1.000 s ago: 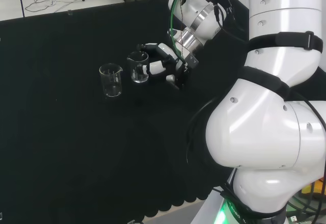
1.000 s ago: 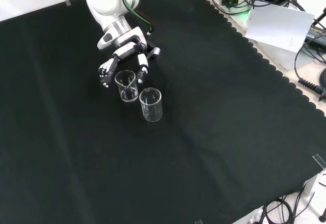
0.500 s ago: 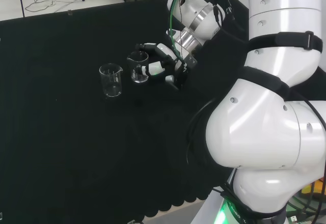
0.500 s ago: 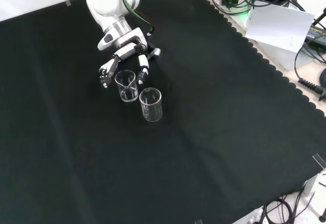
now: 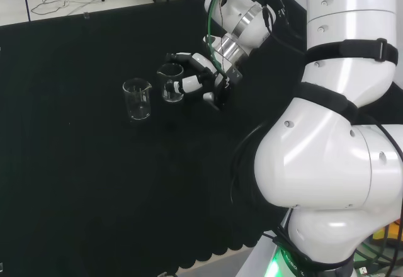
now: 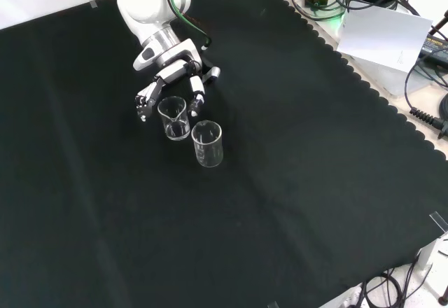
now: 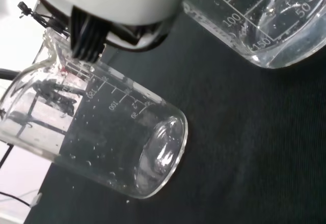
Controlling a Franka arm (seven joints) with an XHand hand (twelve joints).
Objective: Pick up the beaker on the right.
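My head camera sits behind and above the big white arm links (image 5: 327,163) and looks over them at the black cloth (image 5: 75,182). My front camera looks down on this cloth from the opposite side, from farther away. The wrist camera is very near. All three share the two clear glass beakers (image 5: 154,91) (image 6: 190,131) (image 7: 153,81).

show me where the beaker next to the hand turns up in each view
Head view: the beaker is the right one of two, against the hand.
Front view: the upper beaker, just below the hand.
Wrist view: likely the close beaker at the frame's edge.
Shared landmark: the second beaker.
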